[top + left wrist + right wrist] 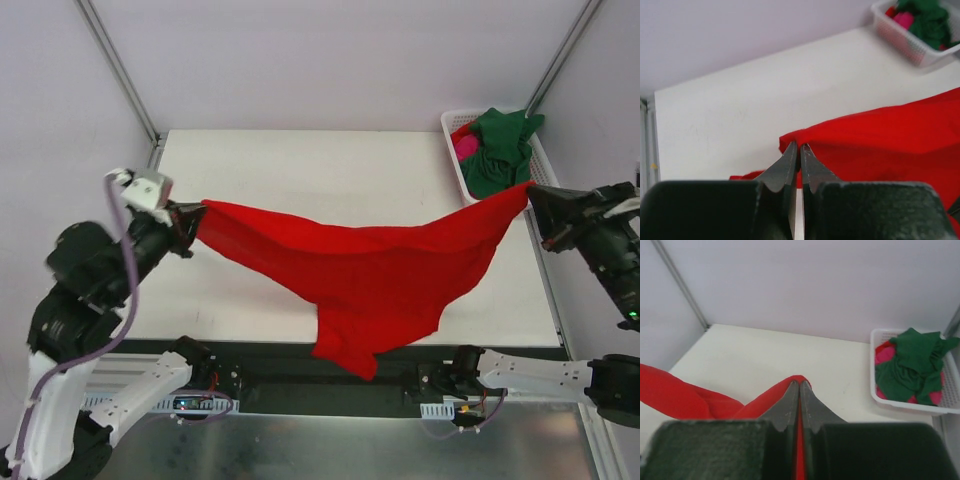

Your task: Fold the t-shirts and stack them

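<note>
- Fabric stretches across the whole scene: the red t-shirt (370, 270) hangs in a long swag between the two arms, above the white table (300, 170).
- At 9 o'clock in the top view, the left gripper (195, 228) has its jaws pinched tight on one end of the shirt. Its wrist view confirms it: the fingertips meet, with red cloth bunched right at them.
- Over at 3 o'clock, the right gripper (530, 195) is clamped shut on the other end, and a thin strip of red shows between its closed fingers in its own camera.
- The right end sits a little farther from the arm bases than the left, so the top edge runs slightly tilted.
- The shirt's middle sags toward 6 o'clock and its lowest fold reaches the table's near edge; whether it rests on the surface cannot be told.
- At about 1 o'clock, in the far right corner, stands the white basket (455, 125).
- Inside it, the green t-shirt (505, 145) lies crumpled on top, and the magenta t-shirt (465, 148) peeks out beneath it on the 9 o'clock side.
</note>
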{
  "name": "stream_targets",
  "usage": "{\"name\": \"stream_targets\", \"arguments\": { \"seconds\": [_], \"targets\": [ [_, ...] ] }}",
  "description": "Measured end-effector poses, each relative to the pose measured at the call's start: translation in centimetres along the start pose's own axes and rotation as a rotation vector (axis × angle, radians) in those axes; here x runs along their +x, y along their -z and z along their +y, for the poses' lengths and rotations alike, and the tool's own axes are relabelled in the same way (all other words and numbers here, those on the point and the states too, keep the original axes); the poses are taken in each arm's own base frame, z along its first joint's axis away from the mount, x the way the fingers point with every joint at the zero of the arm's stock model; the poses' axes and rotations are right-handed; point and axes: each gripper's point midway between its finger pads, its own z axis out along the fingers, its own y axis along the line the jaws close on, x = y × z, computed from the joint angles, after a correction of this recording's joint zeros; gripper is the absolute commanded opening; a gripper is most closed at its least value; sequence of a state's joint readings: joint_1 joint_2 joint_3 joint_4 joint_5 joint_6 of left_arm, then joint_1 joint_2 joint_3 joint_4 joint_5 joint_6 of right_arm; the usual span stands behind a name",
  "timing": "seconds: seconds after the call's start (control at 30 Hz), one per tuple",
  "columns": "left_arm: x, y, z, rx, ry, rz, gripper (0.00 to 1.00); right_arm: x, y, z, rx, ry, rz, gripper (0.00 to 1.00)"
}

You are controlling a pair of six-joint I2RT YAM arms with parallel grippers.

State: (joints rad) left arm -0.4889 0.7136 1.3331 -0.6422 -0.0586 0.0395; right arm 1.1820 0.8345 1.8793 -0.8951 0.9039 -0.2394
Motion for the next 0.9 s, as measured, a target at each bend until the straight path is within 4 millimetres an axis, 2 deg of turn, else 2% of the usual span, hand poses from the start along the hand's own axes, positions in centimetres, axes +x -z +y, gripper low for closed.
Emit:
{"name": "stream_targets", "arguments": {
  "seconds": [0.07,0.17,0.27,0.33,0.43,0.63,0.77,0.9],
  "targets": [
    [-2.5,2.7,-0.7,0.047,0.004,-0.101,0.0,-0.5,0.9,0.2,-0.072,-0.029,-0.022,0.02],
    [-6.0,8.0,-1.8,0.128,0.002,-0.271,0.0,-0.7,2.5,0.8,-0.2,-0.063,-0.053,0.02],
    [-7.6,12.2,-2.5,0.181,-0.003,-0.391,0.0,-0.8,3.4,1.1,-0.267,-0.083,-0.078,0.01],
    [-7.7,13.4,-2.7,0.196,-0.004,-0.421,0.0,-0.9,3.4,1.2,-0.272,-0.076,-0.085,0.01],
    [-7.1,12.6,-3.0,0.208,-0.005,-0.393,0.0,-1.4,2.4,1.6,-0.241,-0.019,-0.074,0.01],
    [-5.1,7.0,-3.0,0.196,-0.004,-0.213,0.0,-4.7,-2.5,4.1,-0.092,0.156,-0.074,0.01],
    [-4.2,3.5,-2.4,0.152,-0.027,-0.122,0.0,-5.9,-5.6,5.2,0.033,0.327,-0.087,0.01],
    [-3.7,0.4,-1.5,0.104,-0.073,-0.056,0.0,-6.8,-7.7,5.7,0.145,0.46,-0.104,0.02]
  ]
}}
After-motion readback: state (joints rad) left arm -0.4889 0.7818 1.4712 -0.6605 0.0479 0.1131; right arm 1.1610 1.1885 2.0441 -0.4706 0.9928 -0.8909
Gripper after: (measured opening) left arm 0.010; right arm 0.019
